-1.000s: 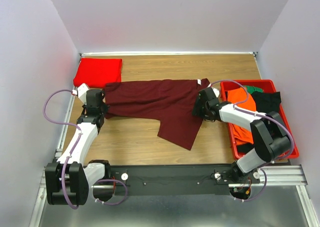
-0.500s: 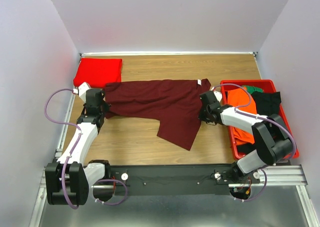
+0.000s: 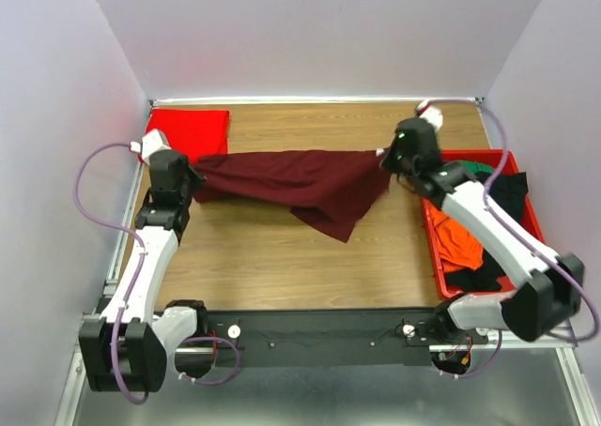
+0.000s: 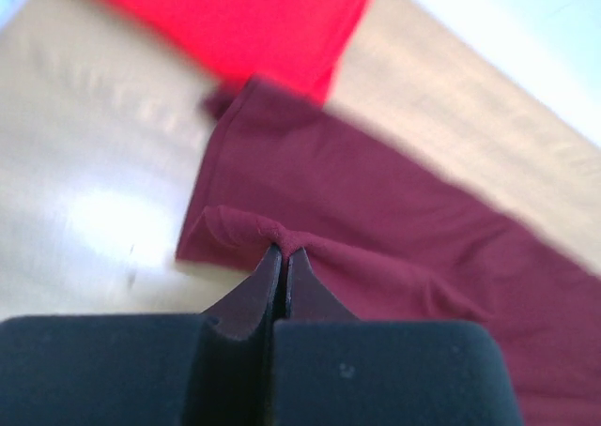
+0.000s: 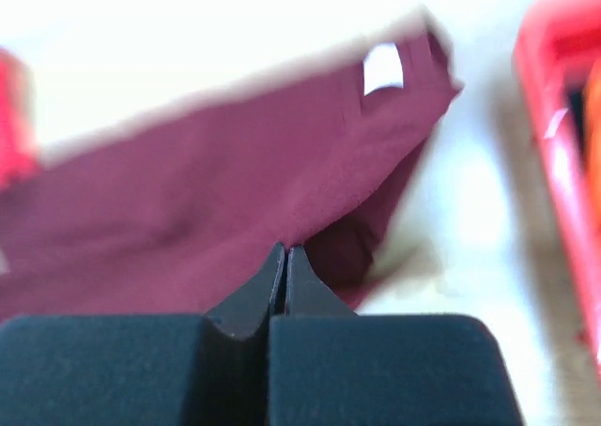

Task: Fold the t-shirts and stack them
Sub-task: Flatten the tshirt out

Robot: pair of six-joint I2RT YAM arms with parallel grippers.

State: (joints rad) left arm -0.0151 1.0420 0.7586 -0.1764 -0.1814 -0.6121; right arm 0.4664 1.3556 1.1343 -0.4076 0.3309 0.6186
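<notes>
A: What's over the wooden desk (image 3: 282, 257)?
B: The maroon shirt (image 3: 300, 177), stretched taut with its lower part sagging. It looks soft, light and limp.
A: The red shirt (image 3: 188, 133)?
B: Folded flat, just beside the maroon shirt's left end.
A: Grips?
B: The left end effector (image 4: 284, 250) and right end effector (image 5: 285, 250) each pinch an end. Edges likely hold best.

Bright even light; wrist views blur the maroon t-shirt (image 5: 188, 191).

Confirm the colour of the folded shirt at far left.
Folded shirt: bright red, clearest in top external view.
</notes>
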